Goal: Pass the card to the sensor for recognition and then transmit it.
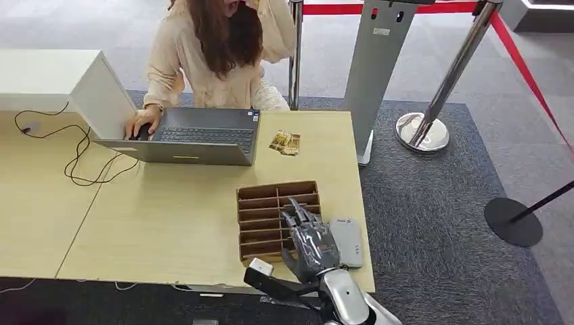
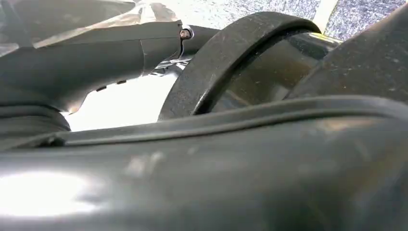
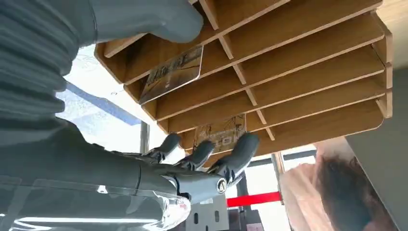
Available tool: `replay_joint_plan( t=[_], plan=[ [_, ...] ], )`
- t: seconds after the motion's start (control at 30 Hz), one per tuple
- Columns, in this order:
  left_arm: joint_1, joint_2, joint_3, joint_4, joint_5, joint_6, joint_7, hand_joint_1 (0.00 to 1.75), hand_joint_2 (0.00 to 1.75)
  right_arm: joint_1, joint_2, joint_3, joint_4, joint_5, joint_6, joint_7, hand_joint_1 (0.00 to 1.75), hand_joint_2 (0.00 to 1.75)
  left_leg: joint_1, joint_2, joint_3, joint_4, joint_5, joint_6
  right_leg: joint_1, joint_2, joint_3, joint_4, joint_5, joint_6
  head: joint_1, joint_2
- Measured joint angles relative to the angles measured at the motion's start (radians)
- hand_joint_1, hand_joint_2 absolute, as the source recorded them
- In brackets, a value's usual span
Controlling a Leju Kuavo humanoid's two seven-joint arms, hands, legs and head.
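Observation:
A wooden card rack with several slots lies near the table's front right edge. My right hand hovers over its right side, fingers spread and holding nothing. In the right wrist view one card sits in a slot below the thumb. A second card stands in a farther slot, just beyond my fingertips. The grey card sensor lies flat on the table right beside the rack. My left hand is a close grey blur, and I cannot make out its fingers.
A person sits across the table with a hand at an open laptop. Two loose cards lie by the laptop. A white box and a black cable are at the left. Stanchions with red tape stand on the carpet to the right.

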Motion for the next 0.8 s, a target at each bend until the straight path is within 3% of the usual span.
replay_joint_plan(
  t=[0.17,0.8],
  plan=[
    [0.000,0.000,0.000,0.000,0.002,0.000,0.000,0.00,0.00,0.000,0.003,0.002,0.003,0.000,0.006,0.004,0.73,1.75,0.000,0.000,0.000,0.000,0.000,0.000,0.000,0.000,0.000,0.000,0.000,0.000,0.000,0.000],
    [0.000,0.000,0.000,0.000,0.003,0.001,0.000,0.00,0.00,-0.002,0.008,0.005,0.005,0.002,0.004,0.009,0.79,1.75,0.000,0.000,0.000,0.000,0.000,0.000,0.000,0.000,0.000,0.000,0.000,0.000,0.000,0.000]
  ],
)
